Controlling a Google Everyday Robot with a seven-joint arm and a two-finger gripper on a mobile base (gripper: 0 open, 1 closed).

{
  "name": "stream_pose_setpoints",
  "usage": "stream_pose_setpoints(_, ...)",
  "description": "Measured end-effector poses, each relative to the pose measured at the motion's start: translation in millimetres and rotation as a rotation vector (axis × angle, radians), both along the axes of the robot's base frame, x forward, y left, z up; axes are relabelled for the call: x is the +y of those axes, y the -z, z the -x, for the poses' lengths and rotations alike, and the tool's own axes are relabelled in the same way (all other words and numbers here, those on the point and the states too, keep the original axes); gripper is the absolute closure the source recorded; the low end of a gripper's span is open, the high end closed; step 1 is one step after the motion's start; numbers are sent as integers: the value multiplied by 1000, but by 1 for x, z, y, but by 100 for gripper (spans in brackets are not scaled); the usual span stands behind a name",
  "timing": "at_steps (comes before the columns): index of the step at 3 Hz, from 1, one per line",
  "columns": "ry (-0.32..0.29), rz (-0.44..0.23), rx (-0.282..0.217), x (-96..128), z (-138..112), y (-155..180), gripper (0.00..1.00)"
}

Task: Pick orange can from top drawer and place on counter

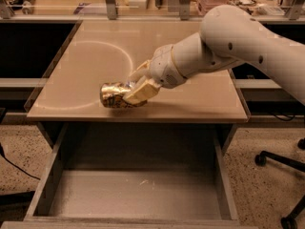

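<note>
Camera view: hand (135, 90) clamped on can (113, 95). Can held sideways over front-left of tabletop (200, 104), near front edge, by the circle outline (125, 56). Can't tell if it's touching the surface. Drawer (138, 194) open below, can well out of it. Step in hand, imo: set-down. To do it well: carry it in from the edge, lower till can rests, then part fingers slowly. On its side it'll prob. roll, so release w/ no sideways push.

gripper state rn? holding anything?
Gripper: shut on the orange can, which lies sideways in its grip over the front part of the counter.
</note>
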State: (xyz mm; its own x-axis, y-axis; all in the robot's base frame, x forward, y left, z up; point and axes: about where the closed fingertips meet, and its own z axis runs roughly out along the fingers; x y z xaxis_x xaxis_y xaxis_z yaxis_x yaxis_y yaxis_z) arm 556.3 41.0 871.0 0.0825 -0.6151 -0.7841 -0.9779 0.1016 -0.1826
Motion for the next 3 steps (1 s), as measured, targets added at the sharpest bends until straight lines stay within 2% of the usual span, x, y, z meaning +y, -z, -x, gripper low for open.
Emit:
stream_pose_setpoints(1,11,-7,36,0,-40,8,100)
stream_pose_setpoints(2,10,-12,31,1,-44,5,82)
stream_pose_setpoints(3,10,-12,31,2,-44,5,59)
